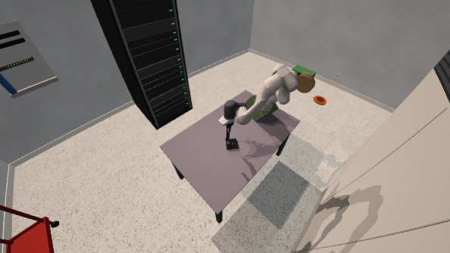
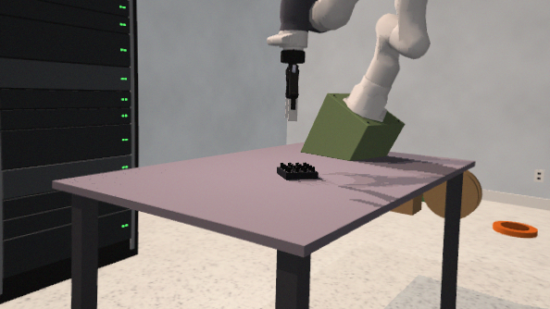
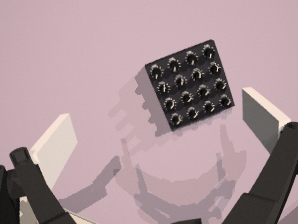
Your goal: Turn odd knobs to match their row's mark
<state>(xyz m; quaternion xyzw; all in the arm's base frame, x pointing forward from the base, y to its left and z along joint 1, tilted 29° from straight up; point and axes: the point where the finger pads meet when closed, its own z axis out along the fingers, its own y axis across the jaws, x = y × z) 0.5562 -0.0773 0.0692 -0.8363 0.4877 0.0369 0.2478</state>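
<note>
Gripper (image 2: 291, 114) hangs high above the table (image 2: 194, 196) with fingers spread wide and holding nothing, likely to survey first. Knob box (image 2: 297, 171) stands on the table directly below it, knobs too small to read.

Knob box (image 3: 190, 84): black, sixteen dark knobs. Table (image 2: 222, 196): mauve top, dark legs. Arm base block (image 2: 352, 129): olive green; floor ring (image 2: 515, 228): orange.

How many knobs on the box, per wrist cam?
16, in a four-by-four grid covering the top of the knob box, which sits on the table upper right of centre, tilted in frame. None look hidden.
</note>
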